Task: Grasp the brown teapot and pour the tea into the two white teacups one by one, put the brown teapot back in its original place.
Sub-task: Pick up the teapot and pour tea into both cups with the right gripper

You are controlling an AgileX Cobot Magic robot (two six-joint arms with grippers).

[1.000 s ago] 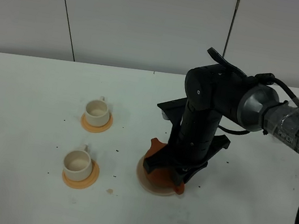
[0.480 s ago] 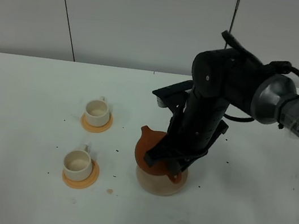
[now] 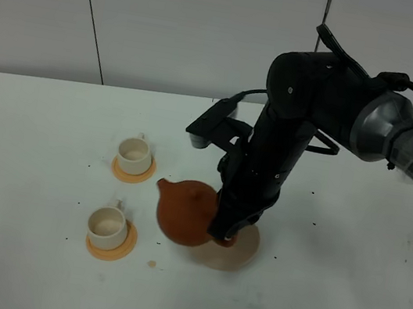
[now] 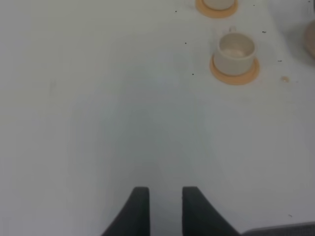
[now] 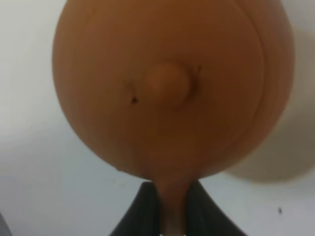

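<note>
Teapot carriage, from the high camera: the brown teapot (image 3: 187, 212) hangs clear of its beige disc (image 3: 245, 248). Its spout faces the two white teacups, the near cup (image 3: 107, 222) and the far cup (image 3: 134, 154), likely lining up the first pour. The right claw (image 3: 223, 235) pinches its handle.

Left wrist: the left claw (image 4: 161, 206) waits narrowly parted and empty over the plain white desk (image 4: 98, 123).

Right wrist: smooth matte clay, a round belly and a knobbed lid (image 5: 167, 83), with the loop handle clamped between dark fingers (image 5: 142, 211).
</note>
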